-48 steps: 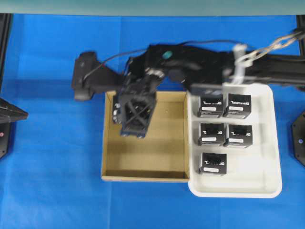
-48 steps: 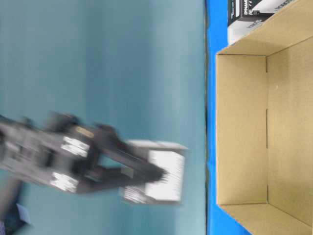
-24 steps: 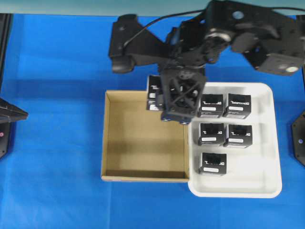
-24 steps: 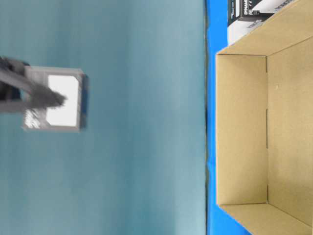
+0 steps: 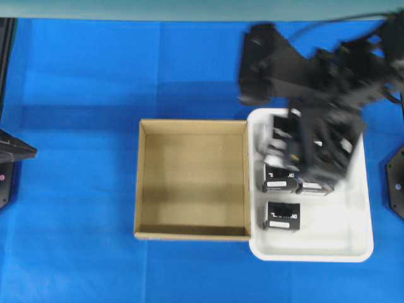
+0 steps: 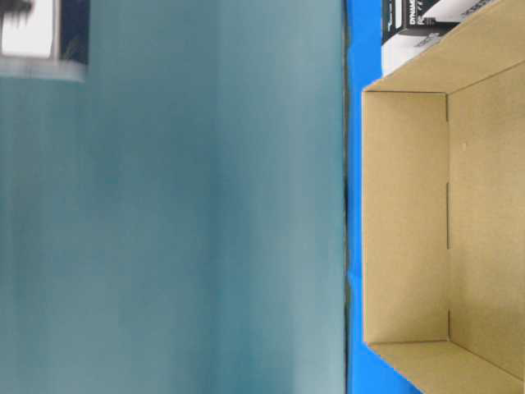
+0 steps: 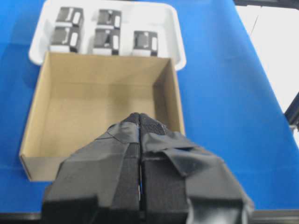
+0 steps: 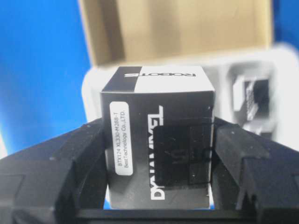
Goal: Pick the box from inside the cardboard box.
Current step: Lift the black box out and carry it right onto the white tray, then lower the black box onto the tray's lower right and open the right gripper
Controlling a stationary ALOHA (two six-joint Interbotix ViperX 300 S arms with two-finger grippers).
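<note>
Both arms are matte black: the left gripper [image 7: 140, 186] has blocky fingers [image 7: 98, 182] wrapped in black tape, the right gripper [image 8: 159, 177] thick rounded ones, with a black cable [image 5: 334, 21] above.

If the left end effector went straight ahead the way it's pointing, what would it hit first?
Probably the cardboard box. In the left wrist view the shut left end effector aims over the near wall toward its bare floor; beyond lies the white tray. Depth is unclear, so it might clip the near wall first.
</note>
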